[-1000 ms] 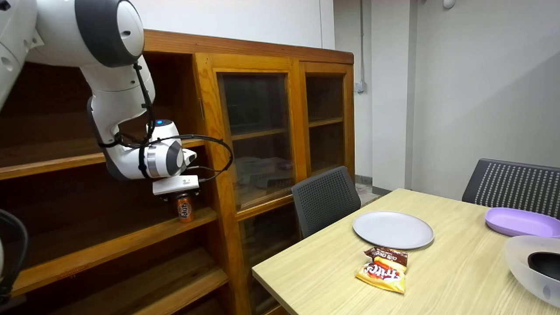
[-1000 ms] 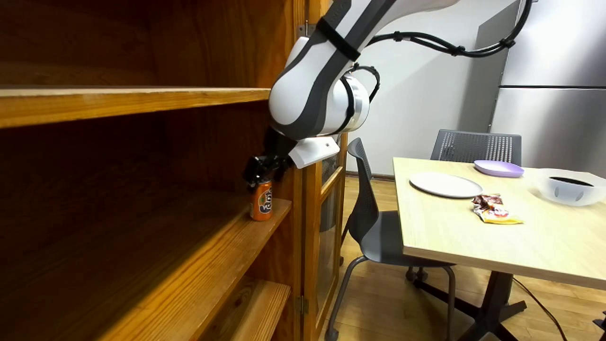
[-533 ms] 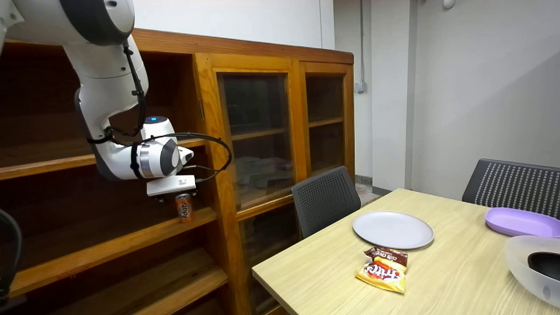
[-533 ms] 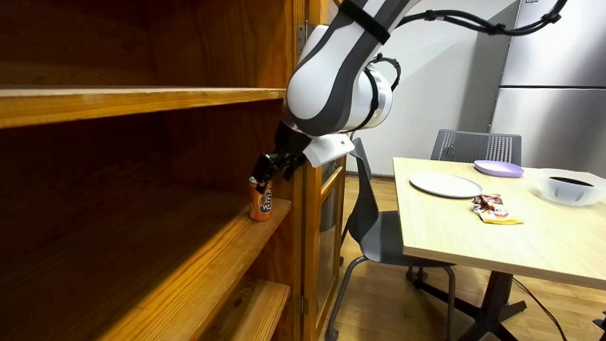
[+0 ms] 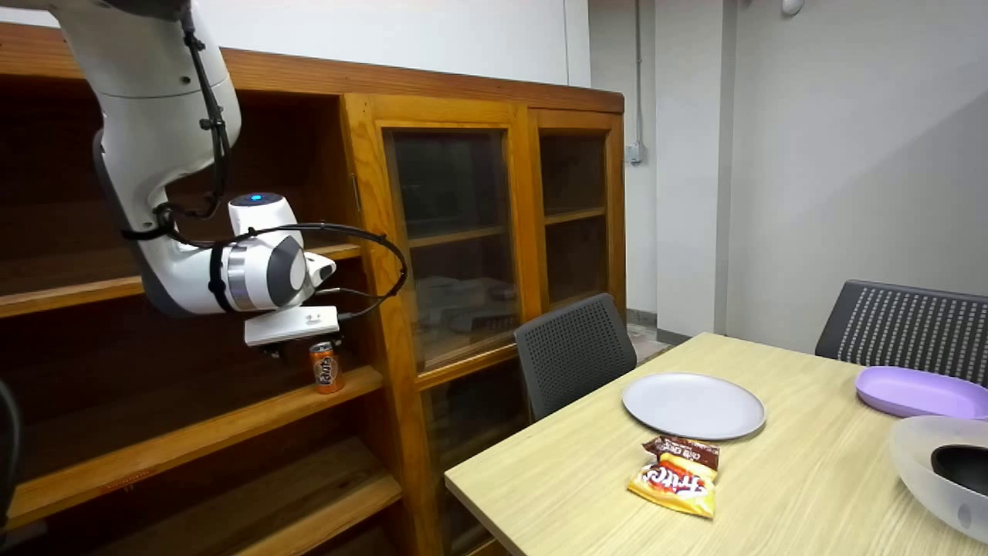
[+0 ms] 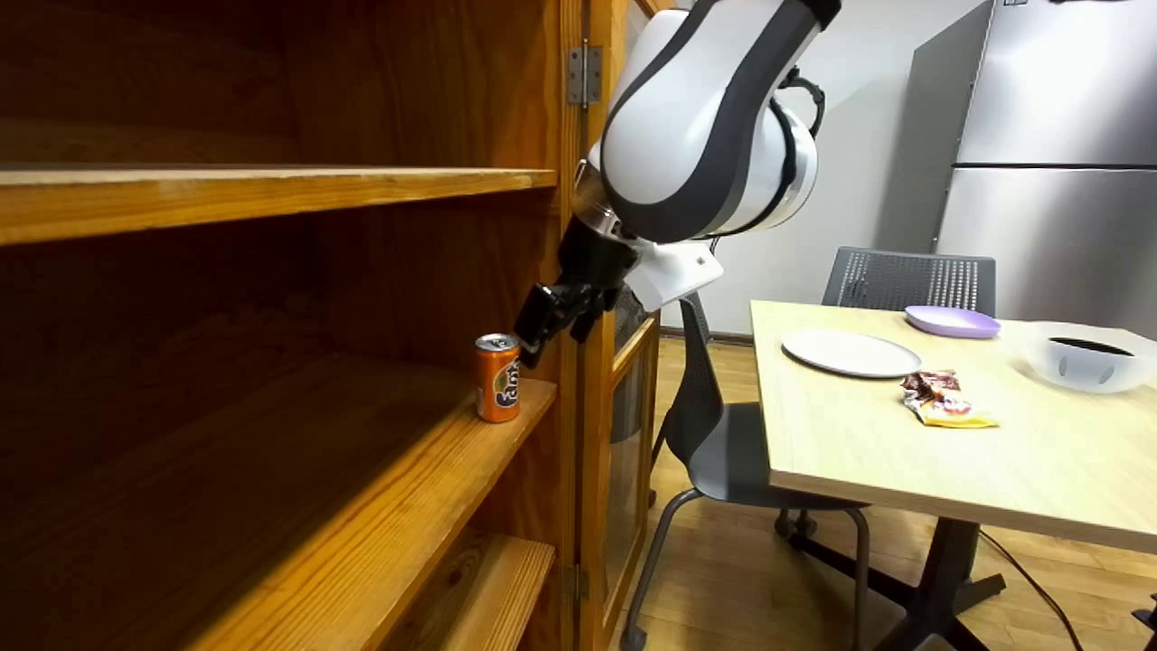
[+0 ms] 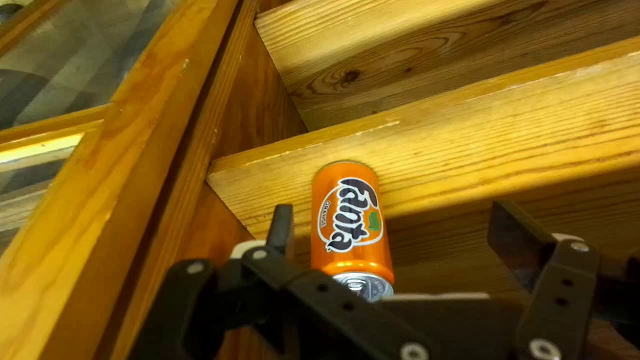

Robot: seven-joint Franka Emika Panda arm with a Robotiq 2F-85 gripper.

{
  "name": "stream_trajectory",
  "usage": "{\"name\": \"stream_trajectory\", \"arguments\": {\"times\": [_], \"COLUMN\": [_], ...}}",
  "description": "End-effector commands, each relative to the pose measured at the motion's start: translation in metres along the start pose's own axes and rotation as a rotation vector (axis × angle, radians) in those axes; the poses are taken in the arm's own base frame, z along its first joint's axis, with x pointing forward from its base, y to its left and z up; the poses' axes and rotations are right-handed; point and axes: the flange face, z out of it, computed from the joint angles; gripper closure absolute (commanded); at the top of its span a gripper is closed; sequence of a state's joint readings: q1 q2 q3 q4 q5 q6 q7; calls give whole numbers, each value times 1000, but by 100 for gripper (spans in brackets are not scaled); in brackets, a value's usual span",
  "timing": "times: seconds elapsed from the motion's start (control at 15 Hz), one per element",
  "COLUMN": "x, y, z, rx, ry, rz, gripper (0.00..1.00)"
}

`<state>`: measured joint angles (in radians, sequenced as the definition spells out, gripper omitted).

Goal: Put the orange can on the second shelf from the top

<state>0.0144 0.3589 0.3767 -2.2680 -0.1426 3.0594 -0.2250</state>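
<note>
The orange can (image 5: 326, 372) stands upright near the front edge and the end wall of the second shelf from the top (image 5: 224, 423). In an exterior view its silver top is uncovered and the can (image 6: 495, 384) rests on the shelf board (image 6: 380, 542). My gripper (image 6: 556, 327) hangs in front of and slightly above the can, apart from it. In the wrist view the gripper (image 7: 398, 235) is open, its fingers wide apart with nothing between them. The can (image 7: 350, 220) shows beyond, closer to the left finger, which hides part of its top.
The upper board (image 6: 271, 206) runs above the can. The cabinet's upright post (image 7: 165, 165) and glass door (image 5: 455, 247) stand beside it. A black chair (image 5: 575, 355) and a table (image 5: 556, 471) with a plate (image 5: 695, 405), a snack packet (image 5: 679, 475) and bowls are nearby.
My gripper was around the can's top one second ago. It has backed out of the shelf, away from the can, and the arm has moved with it. The can has stayed standing in place.
</note>
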Motion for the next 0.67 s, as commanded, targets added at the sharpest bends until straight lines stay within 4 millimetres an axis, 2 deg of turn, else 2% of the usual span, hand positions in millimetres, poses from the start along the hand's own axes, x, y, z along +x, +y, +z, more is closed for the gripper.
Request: {"name": "stream_trajectory", "arguments": {"times": [0.0,0.6], "x": [-20,-46], "y": [2,30], "z": [-26,-48], "rx": [-22,-75], "ry": [7,-18], "rz": [-12,51], "gripper": [0,0]}}
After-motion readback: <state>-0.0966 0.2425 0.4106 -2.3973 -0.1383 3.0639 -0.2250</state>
